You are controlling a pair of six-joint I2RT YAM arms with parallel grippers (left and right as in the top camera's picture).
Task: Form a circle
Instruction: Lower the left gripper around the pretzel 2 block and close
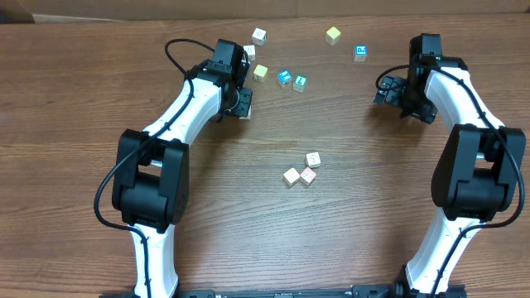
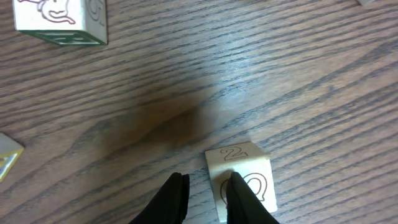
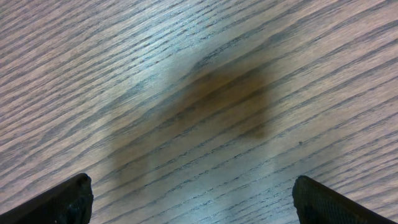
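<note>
Clump [image 1: 301, 172] of three pale cubes lies near centre. My left gripper [image 2: 207, 182], fingers nearly pressed together on nothing, sits against a stray cube [image 2: 239, 163]. I'd push slowly, keeping contact square. Right gripper [image 3: 193, 196] is spread and empty.

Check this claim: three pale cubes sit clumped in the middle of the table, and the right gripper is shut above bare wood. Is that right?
One thing is wrong: the right gripper is open, its fingers wide apart, as the right wrist view shows. The three pale cubes do sit clumped in the middle of the table, and the gripper is above bare wood.
</note>
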